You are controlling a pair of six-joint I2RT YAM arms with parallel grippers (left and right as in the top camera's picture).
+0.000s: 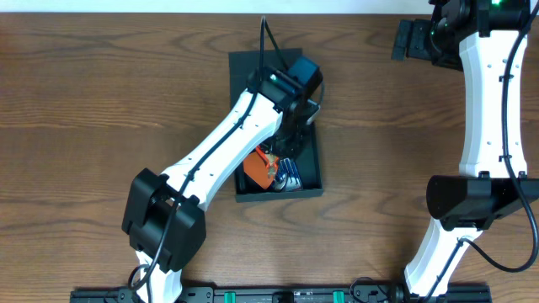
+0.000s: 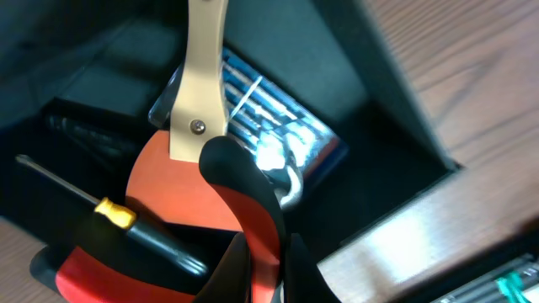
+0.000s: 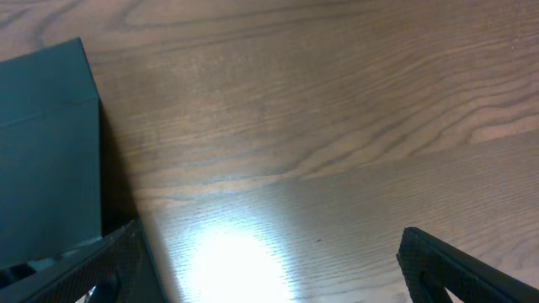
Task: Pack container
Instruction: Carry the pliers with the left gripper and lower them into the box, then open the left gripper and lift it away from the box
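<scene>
Reaching into the dark teal container [image 1: 246,76] at mid-table, the left gripper [image 1: 291,135] holds an orange-and-black tool [image 1: 259,168] over a black-handled screwdriver [image 2: 143,236] and a blue bit case [image 2: 278,126] lying inside the container. Its fingers are closed. The right gripper [image 3: 269,278] hovers well apart from the container, fingers spread wide above the wooden table [image 3: 337,126].

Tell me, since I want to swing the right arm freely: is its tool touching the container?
Apart. The overhead view shows the right tool near the far edge, with a wide stretch of bare table between it and the container.
</scene>
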